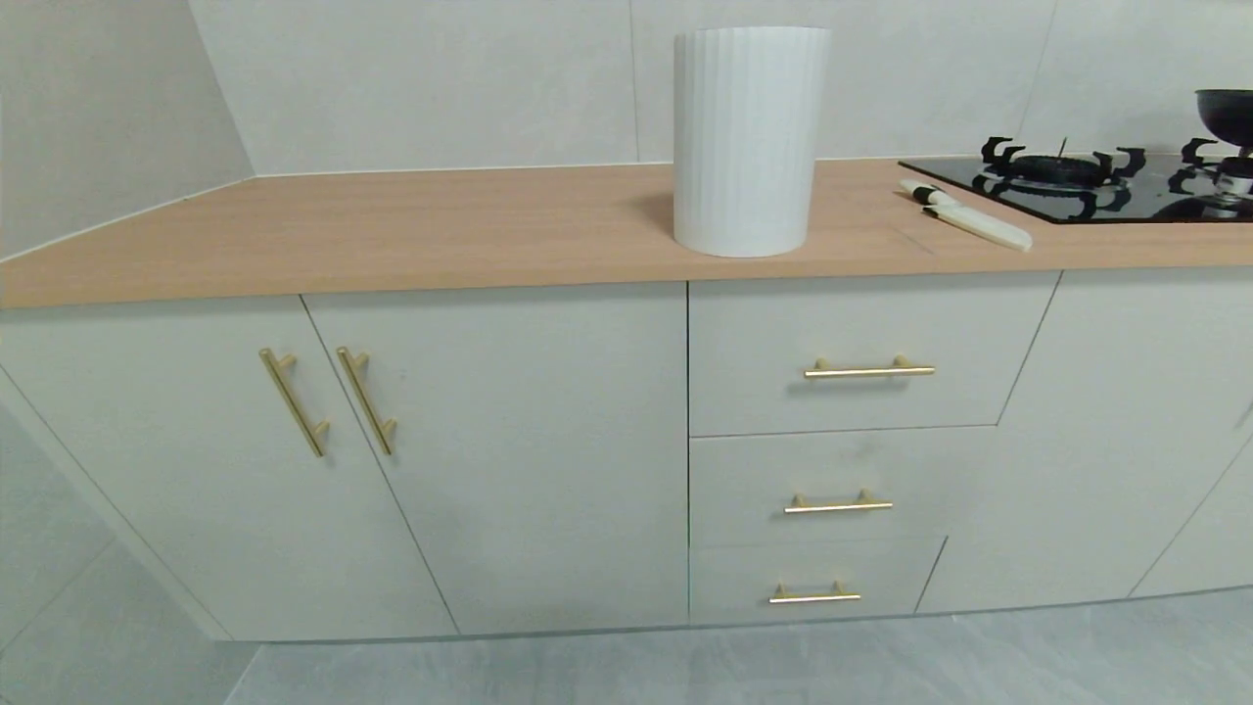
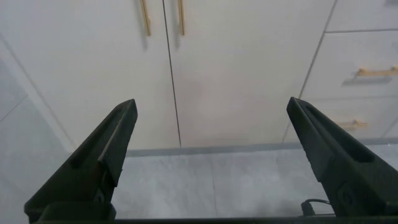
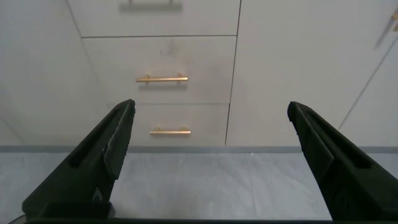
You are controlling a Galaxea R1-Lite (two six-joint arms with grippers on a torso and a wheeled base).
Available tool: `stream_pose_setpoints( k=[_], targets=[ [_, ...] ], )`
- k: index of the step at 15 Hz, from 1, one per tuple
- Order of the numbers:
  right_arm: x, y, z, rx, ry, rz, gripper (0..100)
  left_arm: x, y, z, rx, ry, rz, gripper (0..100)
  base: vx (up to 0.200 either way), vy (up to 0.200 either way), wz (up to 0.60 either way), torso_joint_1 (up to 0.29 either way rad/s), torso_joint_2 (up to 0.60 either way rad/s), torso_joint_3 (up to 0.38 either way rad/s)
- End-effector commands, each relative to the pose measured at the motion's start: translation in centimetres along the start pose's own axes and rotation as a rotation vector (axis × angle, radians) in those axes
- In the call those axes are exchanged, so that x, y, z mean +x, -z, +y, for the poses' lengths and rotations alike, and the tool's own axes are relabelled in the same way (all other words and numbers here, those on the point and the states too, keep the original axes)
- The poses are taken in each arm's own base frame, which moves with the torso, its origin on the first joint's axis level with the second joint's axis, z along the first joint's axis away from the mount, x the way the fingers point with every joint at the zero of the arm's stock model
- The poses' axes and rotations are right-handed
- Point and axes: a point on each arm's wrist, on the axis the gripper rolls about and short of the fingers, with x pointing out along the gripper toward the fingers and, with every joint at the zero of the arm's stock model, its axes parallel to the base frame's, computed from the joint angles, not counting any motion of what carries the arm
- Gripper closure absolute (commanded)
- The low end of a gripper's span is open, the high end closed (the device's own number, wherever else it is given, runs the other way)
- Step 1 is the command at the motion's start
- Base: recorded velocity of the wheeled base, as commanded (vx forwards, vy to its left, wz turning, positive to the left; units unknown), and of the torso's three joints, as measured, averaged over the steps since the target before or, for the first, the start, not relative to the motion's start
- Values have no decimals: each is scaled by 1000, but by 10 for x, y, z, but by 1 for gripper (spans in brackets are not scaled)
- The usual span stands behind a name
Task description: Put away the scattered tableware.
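Note:
A white-bladed knife (image 1: 964, 215) with a pale handle lies on the wooden countertop (image 1: 392, 225), just left of the black gas hob (image 1: 1087, 186). A tall white ribbed cylinder holder (image 1: 749, 142) stands on the counter to the knife's left. My left gripper (image 2: 211, 118) hangs open low in front of the double cabinet doors (image 2: 168, 62), nothing between its fingers. Down at the lower drawers (image 3: 161, 79) my right gripper (image 3: 211, 118) is open too, and empty.
A dark pot (image 1: 1226, 113) sits on the hob at the far right. Below the counter are two doors with gold handles (image 1: 328, 397) and three drawers with gold bars (image 1: 868, 370). Grey tiled floor (image 1: 685, 666) lies in front of the cabinets.

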Motion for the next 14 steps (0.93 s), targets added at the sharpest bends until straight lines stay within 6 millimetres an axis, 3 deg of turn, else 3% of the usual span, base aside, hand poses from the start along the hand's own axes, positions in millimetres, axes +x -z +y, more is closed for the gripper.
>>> stream_pose_setpoints(
  k=[1, 9, 14],
  targets=[
    [0, 0, 0, 0, 0, 2, 0, 0, 0, 0, 0, 1, 0, 0, 200, 0, 0, 2, 2, 7],
    [0, 0, 0, 0, 0, 2, 0, 0, 0, 0, 0, 1, 0, 0, 200, 0, 0, 3, 2, 2],
    [0, 0, 0, 0, 0, 2, 0, 0, 0, 0, 0, 0, 0, 0, 0, 0, 0, 0, 0, 0]
  ],
)
